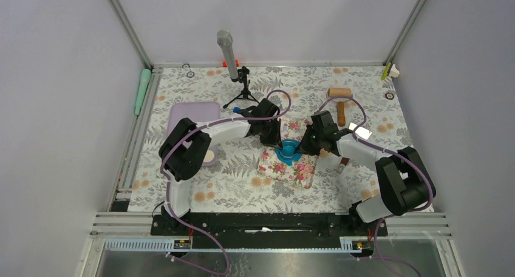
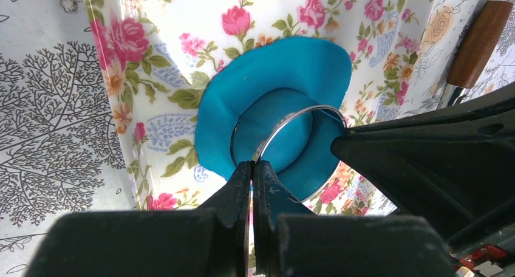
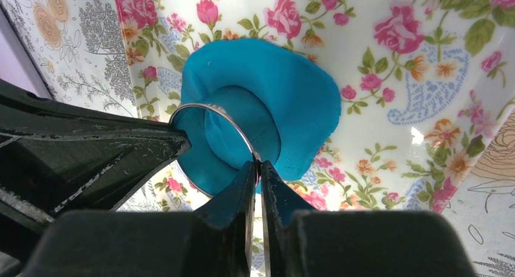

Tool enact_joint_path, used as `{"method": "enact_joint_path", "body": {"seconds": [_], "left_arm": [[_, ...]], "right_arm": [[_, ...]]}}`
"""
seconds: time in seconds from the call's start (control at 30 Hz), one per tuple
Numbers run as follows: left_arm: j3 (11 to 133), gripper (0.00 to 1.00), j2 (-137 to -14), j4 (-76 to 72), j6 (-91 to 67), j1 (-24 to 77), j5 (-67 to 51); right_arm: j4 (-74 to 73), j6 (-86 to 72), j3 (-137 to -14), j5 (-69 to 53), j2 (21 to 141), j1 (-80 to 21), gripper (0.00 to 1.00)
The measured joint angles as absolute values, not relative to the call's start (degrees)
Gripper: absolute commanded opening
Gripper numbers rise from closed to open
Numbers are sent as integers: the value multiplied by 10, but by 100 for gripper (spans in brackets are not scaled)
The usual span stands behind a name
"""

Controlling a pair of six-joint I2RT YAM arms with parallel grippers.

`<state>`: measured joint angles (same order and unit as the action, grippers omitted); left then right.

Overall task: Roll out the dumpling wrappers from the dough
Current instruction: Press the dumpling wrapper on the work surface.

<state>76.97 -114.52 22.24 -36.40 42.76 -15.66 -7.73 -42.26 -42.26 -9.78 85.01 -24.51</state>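
Where the two arms meet over the middle of the table [image 1: 243,189], each pincer is squeezed almost fully shut on the thin rim of one metal ring [image 2: 303,109]. The left pincer [image 2: 252,170] nips the ring's near edge between its black fingertips, with only the sliver of metal between them. The right pincer [image 3: 258,170] does the same from the opposite side. The ring sits on the dough [image 2: 285,64].

There is one piece of dough: a bright blue sheet, flat and smooth, roughly round with soft uneven edges. It lies on the single flowered mat [image 2: 182,22], white with pink roses and green leaves, near the table's centre. The ring encloses a round patch of the same blue. Whether that patch is cut free of the sheet cannot be told.

One wooden roller [image 1: 340,96] lies well apart, at the far right of the table.
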Motion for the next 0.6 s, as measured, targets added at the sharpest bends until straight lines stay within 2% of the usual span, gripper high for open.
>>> {"method": "enact_joint_path", "body": {"seconds": [0.13, 0.23, 0.6], "left_arm": [[760, 0, -1139, 211, -364, 431, -148], [753, 0, -1134, 204, -364, 433, -141], [761, 0, -1135, 212, -362, 437, -130]], "right_arm": [[-73, -422, -424, -98, 860, -245, 11], [-74, -423, -425, -96, 860, -246, 0], [-80, -424, -431, -91, 863, -247, 0]]}}
